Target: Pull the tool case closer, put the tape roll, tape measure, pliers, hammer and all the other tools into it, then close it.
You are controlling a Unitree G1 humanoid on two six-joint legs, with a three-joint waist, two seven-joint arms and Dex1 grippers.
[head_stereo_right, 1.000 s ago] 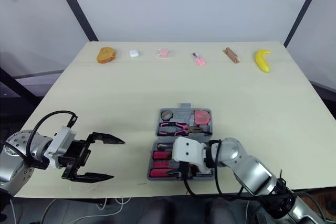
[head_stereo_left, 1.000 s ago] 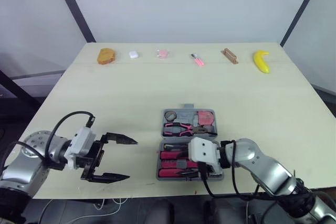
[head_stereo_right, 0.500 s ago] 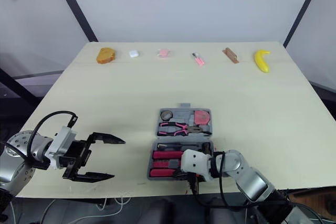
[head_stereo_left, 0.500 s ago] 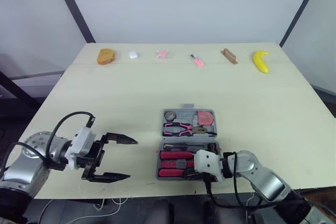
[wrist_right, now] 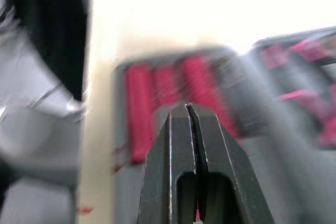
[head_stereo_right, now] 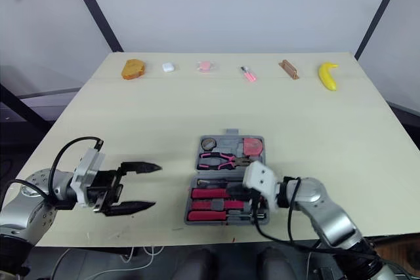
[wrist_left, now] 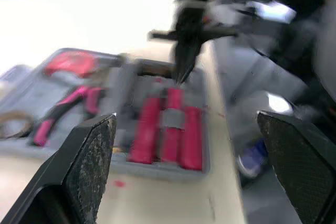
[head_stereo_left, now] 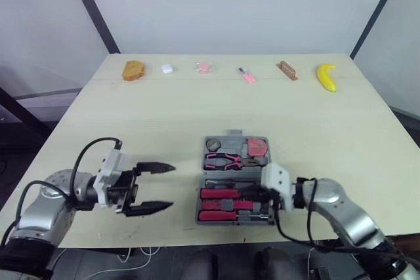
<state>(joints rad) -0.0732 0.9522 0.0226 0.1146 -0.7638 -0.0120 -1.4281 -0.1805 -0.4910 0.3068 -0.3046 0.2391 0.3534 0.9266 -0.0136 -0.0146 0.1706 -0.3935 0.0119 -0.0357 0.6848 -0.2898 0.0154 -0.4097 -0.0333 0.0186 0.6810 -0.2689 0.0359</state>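
The open grey plastic tool case (head_stereo_left: 226,139) lies directly under my right gripper (wrist_right: 188,109), whose two black fingers are pressed together with nothing between them, tips over the near half. I judge the case stiff and fairly heavy now it is loaded, likely to slide on the smooth tabletop rather than lift. It hinges across the middle, so the outer rim of the far half, beyond my fingertips, looks like the place to hook and fold it over.

Inside I count three red-handled tools (wrist_left: 168,129) in the near half. In the far half are one pair of pink-handled pliers (head_stereo_left: 226,160), one round grey tape roll (head_stereo_left: 212,143) and one red tape measure (head_stereo_left: 257,147).

My left gripper (head_stereo_left: 169,187) hangs spread wide and empty, with the case just off to its right.

Far ahead of both grippers is a row of six small things, ending in a yellow banana (head_stereo_left: 327,76).
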